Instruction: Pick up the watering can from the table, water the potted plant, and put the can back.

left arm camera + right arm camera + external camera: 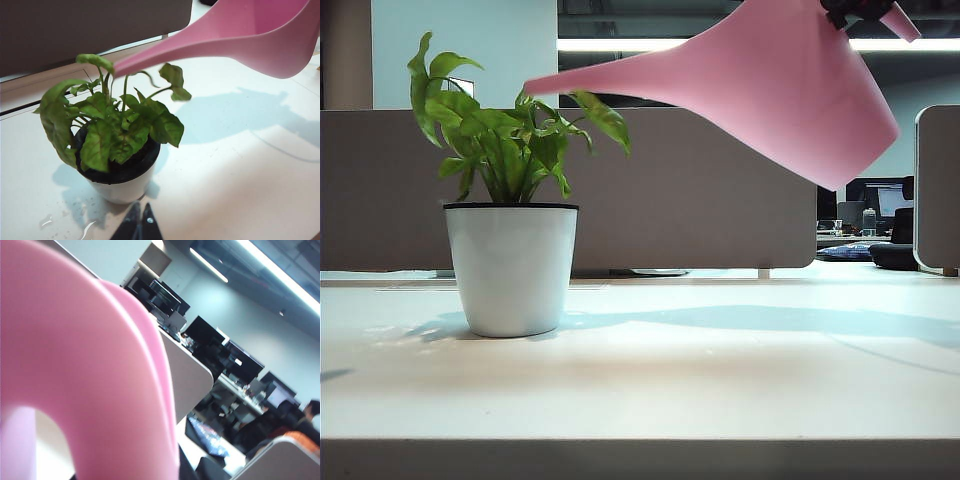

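Watering can (pixel 790 90), one, pink, is held aloft and tilted by the right gripper (pixel 848 12), clenched on its handle, spout tip over the leaves. One potted plant (pixel 510 230) stands on the table (pixel 720 380) beyond the left gripper (pixel 137 227), whose fingertips are seen pressed together, empty.

The exterior view sits low, almost level with the worktop (pixel 640 370), facing straight across it toward the partition (pixel 690 190), the plant (pixel 510 230) at left and the watering can (pixel 770 80) at upper right. The left wrist view looks down steeply from close by on the same plant (pixel 115 135) and can spout (pixel 200 45), its pincer (pixel 138 225) tips at the bottom edge. The right wrist view looks outward at the office, pressed against the can (pixel 85 365), which fills the left half.
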